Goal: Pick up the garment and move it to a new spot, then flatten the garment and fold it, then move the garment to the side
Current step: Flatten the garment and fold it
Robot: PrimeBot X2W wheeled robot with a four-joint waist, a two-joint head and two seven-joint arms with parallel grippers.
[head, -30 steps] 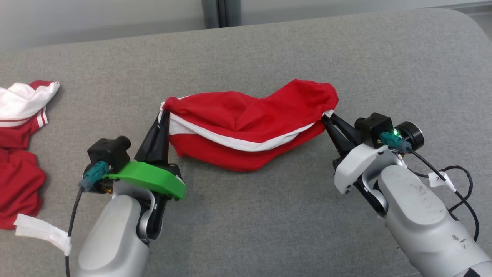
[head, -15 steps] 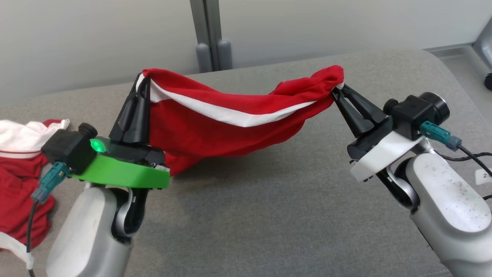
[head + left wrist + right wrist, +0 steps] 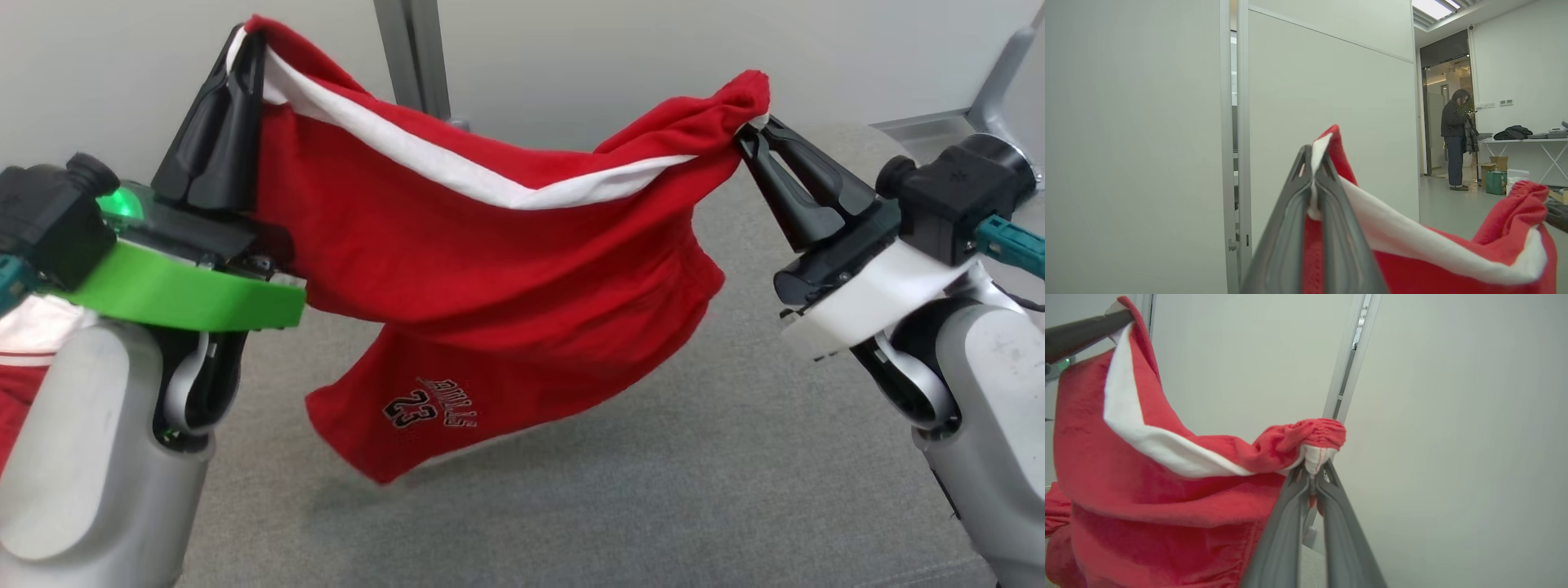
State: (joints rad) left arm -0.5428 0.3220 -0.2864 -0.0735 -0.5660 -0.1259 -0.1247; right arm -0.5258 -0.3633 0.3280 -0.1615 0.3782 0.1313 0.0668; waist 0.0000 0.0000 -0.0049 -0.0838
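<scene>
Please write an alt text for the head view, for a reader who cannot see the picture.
A red garment with a white stripe hangs stretched between two shut grippers above a grey padded surface. The left gripper pinches one top corner higher than the right gripper pinches the other. A printed 23 shows near the hanging lower end.

Garment (image 3: 490, 269) hanging between the two grippers, over the cushion (image 3: 653, 490).
One top corner is sitting pinched in the left gripper (image 3: 242, 41) at the upper left and the other in the right gripper (image 3: 747, 135), slightly lower on the right. The middle is sagging between them, a post (image 3: 412, 57) is standing behind, and other clothes (image 3: 24, 327) are lying at the far left.
</scene>
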